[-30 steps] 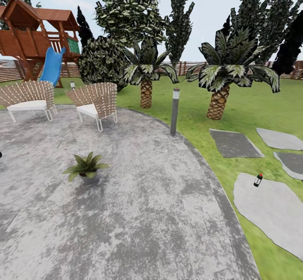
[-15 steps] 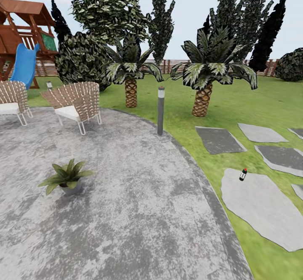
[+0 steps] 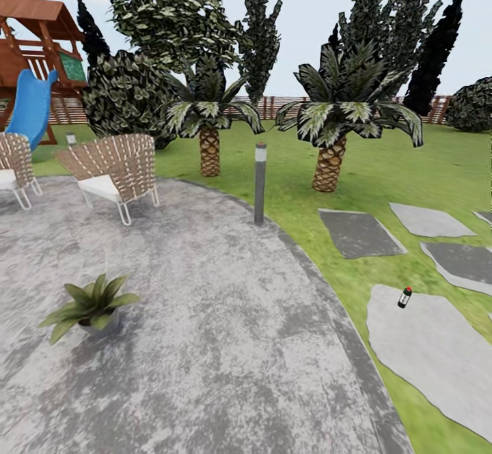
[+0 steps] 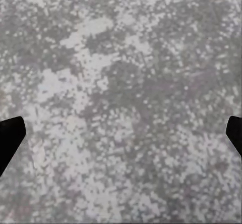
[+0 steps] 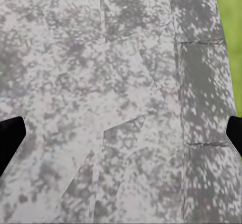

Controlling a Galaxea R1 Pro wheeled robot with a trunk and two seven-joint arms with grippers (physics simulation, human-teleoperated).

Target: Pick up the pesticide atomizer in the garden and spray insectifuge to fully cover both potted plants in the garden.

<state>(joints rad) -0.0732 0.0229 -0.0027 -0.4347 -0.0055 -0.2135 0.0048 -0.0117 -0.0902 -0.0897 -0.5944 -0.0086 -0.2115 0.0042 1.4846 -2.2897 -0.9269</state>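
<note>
1. A round mottled grey stone patio (image 3: 225, 317) is seen in the head view, bordered by green lawn (image 3: 383, 167) on its right and far sides.
2. One potted plant (image 3: 89, 307), a rosette of pointed green leaves in a small grey pot, stands on the patio toward the near left; whitish specks cannot be made out on its leaves.
3. Two wicker chairs (image 3: 116, 171) with white cushions are set at the patio's far left edge, and a grey bollard light (image 3: 260, 182) stands upright at the patio's far rim.
4. Two scaly-trunked palms (image 3: 331, 133) rise from the lawn behind the bollard, with dark trees and a brown slatted fence (image 3: 280, 107) behind them; a wooden play tower with a blue slide (image 3: 31, 107) is seen at far left.
5. Flat grey stepping stones (image 3: 430, 351) lie in the grass on the right.
6. The pesticide atomizer (image 3: 404, 297), dark with a red top, stands slightly tilted on the nearest large stepping stone, near its far edge, across a strip of grass from the patio.
7. In the left wrist view the left gripper (image 4: 121, 138) is spread wide over bare patio stone.
8. In the right wrist view the right gripper (image 5: 121, 138) is likewise spread over the patio's edge, with grass showing at one corner; the atomizer is well apart from both.
</note>
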